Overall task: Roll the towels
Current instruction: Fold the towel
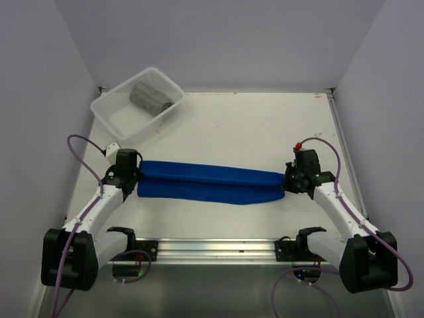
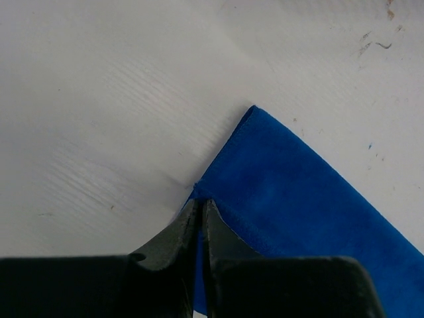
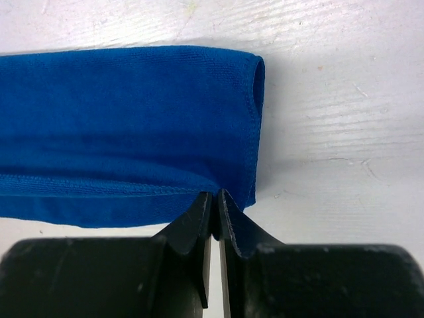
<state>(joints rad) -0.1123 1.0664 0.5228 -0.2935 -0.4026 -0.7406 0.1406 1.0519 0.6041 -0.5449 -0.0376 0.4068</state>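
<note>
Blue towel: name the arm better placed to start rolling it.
Right, probably: the right gripper sits square at the blue towel's short end, jaws closed at its hem; the left gripper meets its corner at a slant. Rolling leftward also ends nearer the basket.

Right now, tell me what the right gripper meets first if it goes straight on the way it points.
The blue towel: the right gripper sits with its tips at the near hem, likely touching it.
</note>
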